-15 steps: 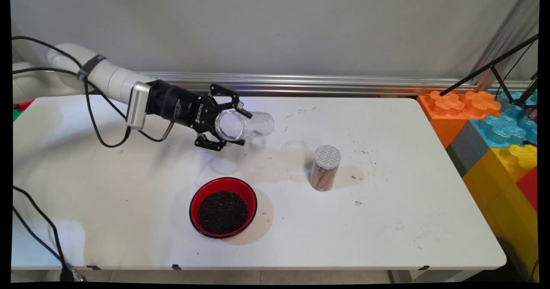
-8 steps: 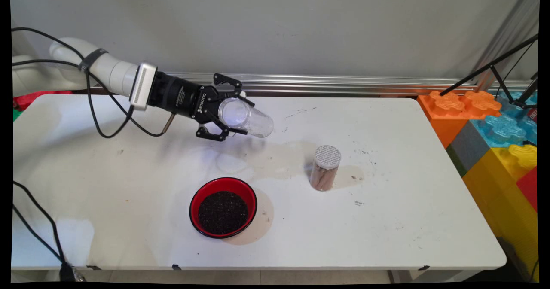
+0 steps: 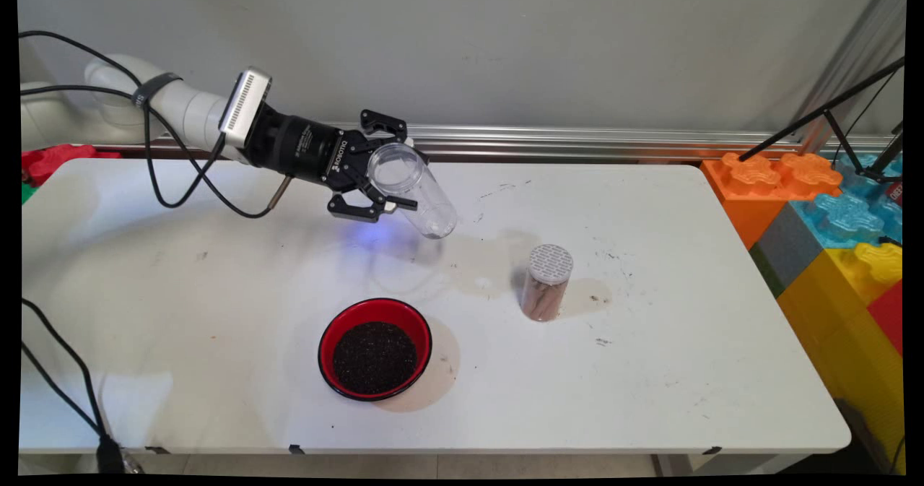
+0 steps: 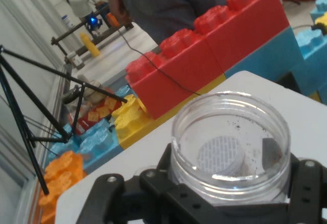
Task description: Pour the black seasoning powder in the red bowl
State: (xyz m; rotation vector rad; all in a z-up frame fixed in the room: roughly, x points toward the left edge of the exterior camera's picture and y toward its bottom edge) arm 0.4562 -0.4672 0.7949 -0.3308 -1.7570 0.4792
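My black gripper [image 3: 381,170] is shut on a clear plastic jar [image 3: 415,191], which it holds above the back middle of the white table [image 3: 650,370]. The jar is empty and tilted, its open mouth up and to the left, its base down toward the right. From the hand view the jar [image 4: 230,147] fills the space between the fingers [image 4: 306,183], with a few dark specks on its wall. A red bowl [image 3: 375,349] of dark grains sits below on the table. A capped jar [image 3: 546,282] with a perforated grey lid stands upright to the right.
Big toy blocks [image 3: 830,219] in orange, blue, yellow and red are stacked off the table's right end. A black tripod leg [image 3: 823,114] slants above them. Black cables [image 3: 180,183] hang from the arm. Brownish stains mark the table around the bowl and capped jar.
The gripper has risen and turned, bringing the jar from nearly lying sideways to a slant with its mouth upward. Bowl and capped jar have stayed put.
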